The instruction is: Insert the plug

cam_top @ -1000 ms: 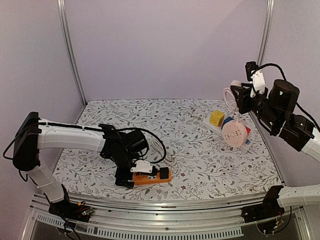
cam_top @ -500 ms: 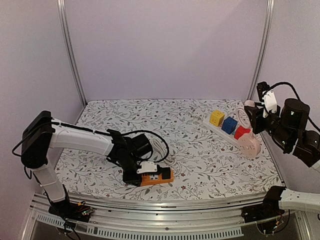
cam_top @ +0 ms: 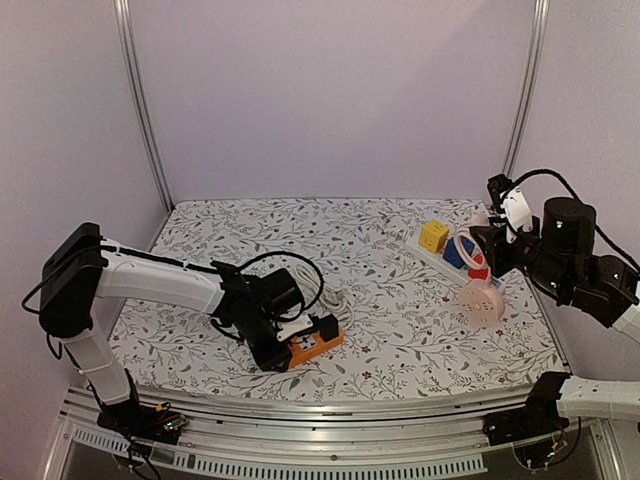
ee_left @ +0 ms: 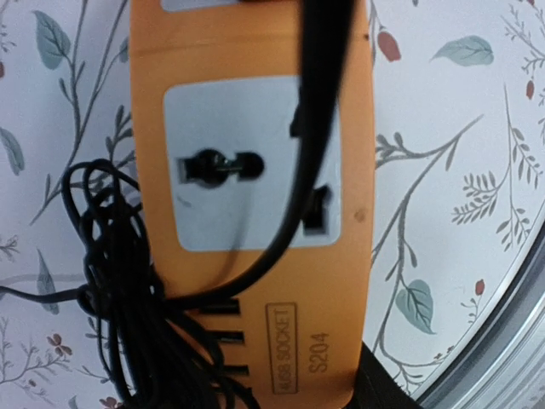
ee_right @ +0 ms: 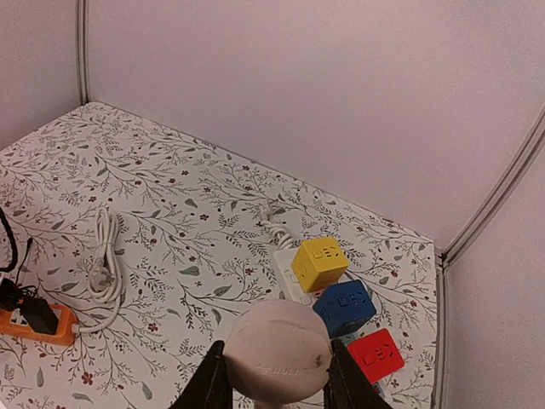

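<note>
An orange socket strip [cam_top: 312,343] lies near the table's front edge. My left gripper [cam_top: 272,353] is shut on its near end. In the left wrist view the strip [ee_left: 255,324] fills the frame, with one black finger [ee_left: 385,394] against its edge. A black cable [ee_left: 298,204] crosses its grey socket face [ee_left: 251,166]. A black plug [cam_top: 322,328] stands on the strip's far end. My right gripper [ee_right: 277,379] is shut on a pink plug, with its round pink socket block [ee_right: 279,354] hanging below by the cord, above the right side of the table [cam_top: 481,300].
A white power strip [ee_right: 283,271] lies at the back right carrying a yellow cube [cam_top: 433,235], a blue cube [cam_top: 455,250] and a red cube [cam_top: 478,264]. A coiled white cable [ee_right: 106,268] lies beside the orange strip. The right frame post [cam_top: 520,100] stands close to my right arm.
My left gripper has closed on the orange strip's near end and swung the strip to a tilt. The right arm has shifted about over the white strip with the pink block.
</note>
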`<state>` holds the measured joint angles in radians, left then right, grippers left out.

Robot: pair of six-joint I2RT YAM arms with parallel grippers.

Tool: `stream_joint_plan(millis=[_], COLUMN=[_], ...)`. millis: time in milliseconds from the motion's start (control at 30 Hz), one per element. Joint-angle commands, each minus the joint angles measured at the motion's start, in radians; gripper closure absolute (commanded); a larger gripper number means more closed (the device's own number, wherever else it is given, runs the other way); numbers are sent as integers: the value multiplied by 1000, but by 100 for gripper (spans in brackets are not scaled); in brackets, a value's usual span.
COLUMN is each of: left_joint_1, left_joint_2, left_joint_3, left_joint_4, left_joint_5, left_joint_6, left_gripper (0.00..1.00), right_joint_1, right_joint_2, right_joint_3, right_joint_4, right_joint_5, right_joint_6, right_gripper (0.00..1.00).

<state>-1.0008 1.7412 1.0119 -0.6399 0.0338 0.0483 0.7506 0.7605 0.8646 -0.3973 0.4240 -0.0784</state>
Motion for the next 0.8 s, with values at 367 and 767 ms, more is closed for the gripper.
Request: stream_joint_plan(millis=[367, 767], left_joint_1=[-20, 42], left_joint_2=[47, -84], left_joint_3=[5, 130], left_joint_4=[-46, -803], left_joint_5=[25, 84], left_joint_6=[-267, 1014], left_gripper=[23, 0], right_joint_1=[3, 6], right_joint_2=[62, 155], right_joint_3=[-20, -9], right_joint_4=[53, 16], right_joint_5=[-131, -272], right_joint_6=[28, 99], right_gripper=[100, 100])
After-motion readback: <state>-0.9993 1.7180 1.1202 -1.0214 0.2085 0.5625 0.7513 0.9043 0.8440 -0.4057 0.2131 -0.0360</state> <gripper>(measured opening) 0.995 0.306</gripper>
